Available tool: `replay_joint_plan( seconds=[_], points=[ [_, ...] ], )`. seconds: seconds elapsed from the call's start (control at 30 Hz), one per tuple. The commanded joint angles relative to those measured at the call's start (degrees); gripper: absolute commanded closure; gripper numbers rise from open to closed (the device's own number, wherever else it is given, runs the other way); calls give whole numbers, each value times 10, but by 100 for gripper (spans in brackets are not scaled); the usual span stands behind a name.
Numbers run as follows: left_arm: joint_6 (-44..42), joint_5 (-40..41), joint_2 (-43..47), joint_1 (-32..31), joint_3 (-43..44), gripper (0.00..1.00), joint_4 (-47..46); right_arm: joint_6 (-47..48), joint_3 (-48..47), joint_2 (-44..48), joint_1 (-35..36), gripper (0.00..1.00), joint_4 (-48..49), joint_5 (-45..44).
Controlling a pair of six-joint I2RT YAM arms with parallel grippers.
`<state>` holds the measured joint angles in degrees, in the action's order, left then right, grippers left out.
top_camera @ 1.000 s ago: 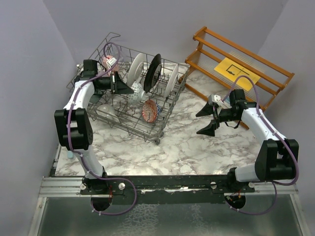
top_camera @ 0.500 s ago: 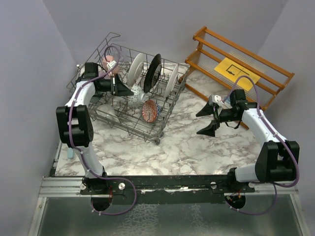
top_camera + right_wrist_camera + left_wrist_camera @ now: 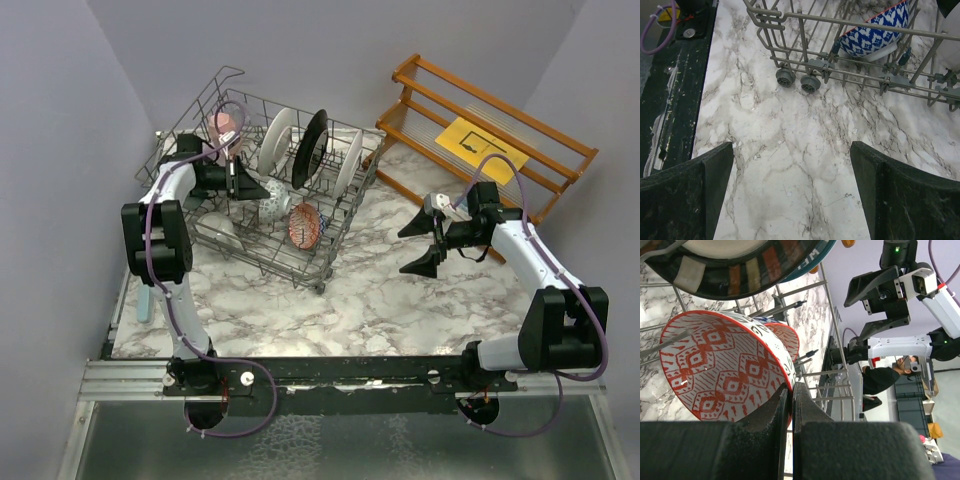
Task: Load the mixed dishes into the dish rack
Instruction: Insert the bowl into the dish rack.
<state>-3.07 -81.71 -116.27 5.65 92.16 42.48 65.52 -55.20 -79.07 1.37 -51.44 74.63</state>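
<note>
On the desk's far left, the rack (image 3: pixel 345 228) holds upright plates (image 3: pixel 278 140), a pink mug (image 3: pixel 222 124) and a red bowl (image 3: pixel 725 365). The left jaws, pressed together, sit inside it near that bowl. The right jaws stand wide apart over bare desk (image 3: pixel 380 300), right of the rack.

A: Where could a hand pass?
B: Over the bare marble table (image 3: pixel 375 300), between the dish rack (image 3: pixel 350 215) and the right gripper (image 3: pixel 420 245), whose jaws are spread wide above it.
A: And inside the rack?
B: Tight; upright plates (image 3: pixel 312 148) fill the far rows; wire tines (image 3: pixel 805 355) and the red bowl (image 3: pixel 725 365) crowd the left gripper (image 3: pixel 791 405), jaws pressed together; the wooden shelf (image 3: pixel 430 100) blocks the far right.
</note>
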Motion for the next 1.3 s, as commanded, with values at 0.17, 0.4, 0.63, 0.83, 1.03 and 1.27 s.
replay_joint_plan(
  seconds=[0.17,0.4,0.63,0.83,1.03,1.27],
  points=[
    [-52,8,-40,-10,41,100,52,11,4,12,-5,0,-9,21],
    [-55,28,-61,-10,59,100,65,12,4,12,-6,0,-9,21],
    [-55,48,-67,-11,67,87,70,12,5,12,-6,0,-8,21],
    [-57,75,-61,-12,73,69,77,12,5,13,-6,0,-8,21],
    [-42,96,-48,-13,84,62,72,13,5,15,-7,0,-9,23],
    [-7,142,-5,-10,85,50,54,14,5,17,-8,0,-9,23]
  ],
)
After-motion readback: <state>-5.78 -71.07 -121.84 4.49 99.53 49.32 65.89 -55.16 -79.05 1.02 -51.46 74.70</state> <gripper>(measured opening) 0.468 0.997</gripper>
